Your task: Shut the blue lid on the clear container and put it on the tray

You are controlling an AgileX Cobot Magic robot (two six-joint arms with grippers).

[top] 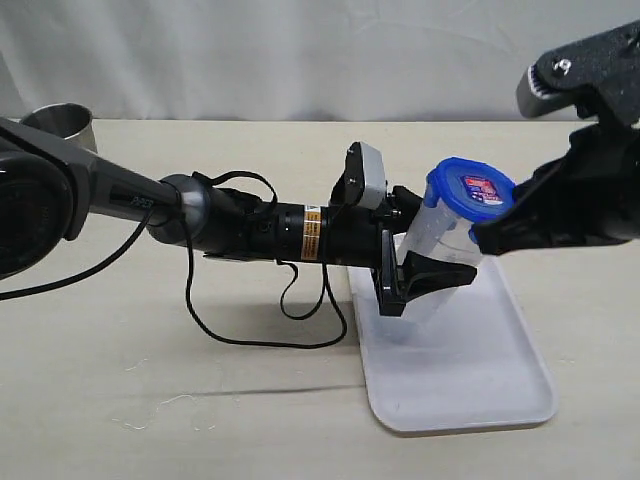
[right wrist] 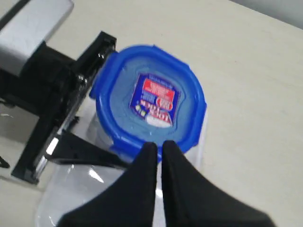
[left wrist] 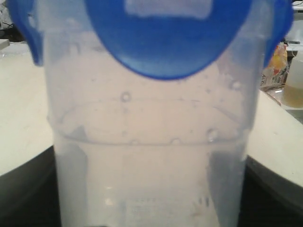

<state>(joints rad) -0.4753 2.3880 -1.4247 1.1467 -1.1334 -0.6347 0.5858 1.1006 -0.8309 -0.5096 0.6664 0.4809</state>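
Blue plastic takes up the middle of the right wrist view: the blue lid sits on the clear container with its sticker up, and the right tool has its fingers together, tips at the lid's rim. The left wrist view shows mostly the translucent wall and droplets inside, with the blue lid above and the table at the edges. Only the exterior view gives the whole setting. The left arm stretches level across the desk, and the left tool is clamped on the container, tilted over the tray — whether its base touches, I cannot tell. The right arm slants in from the right. A metal cup stands far left.
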